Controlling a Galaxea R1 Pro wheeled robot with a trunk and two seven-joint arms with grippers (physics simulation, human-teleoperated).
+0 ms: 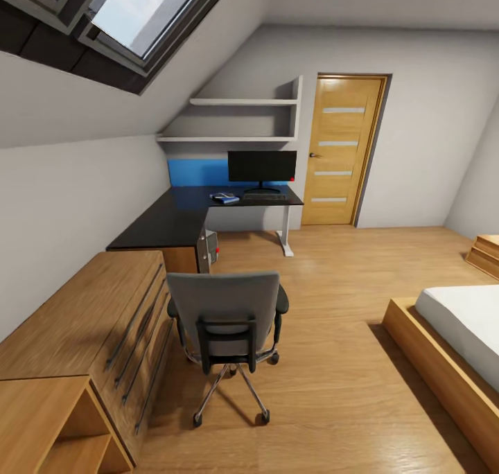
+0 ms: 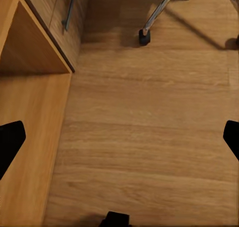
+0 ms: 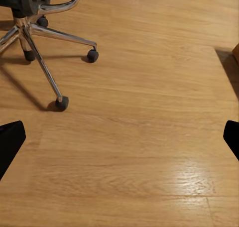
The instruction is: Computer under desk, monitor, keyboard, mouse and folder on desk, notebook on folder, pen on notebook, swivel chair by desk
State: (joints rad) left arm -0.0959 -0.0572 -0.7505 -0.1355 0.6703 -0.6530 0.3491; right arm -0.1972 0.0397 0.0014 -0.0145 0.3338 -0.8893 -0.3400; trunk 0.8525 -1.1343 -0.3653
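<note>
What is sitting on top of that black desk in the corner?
On the desk stand the monitor, the keyboard before it, and a small blue item beside that. The blue item is too small to identify.

Left gripper: black fingertips spread wide over the light wooden plank floor. A chrome chair leg with black castor stands near the light wooden dresser.
</note>
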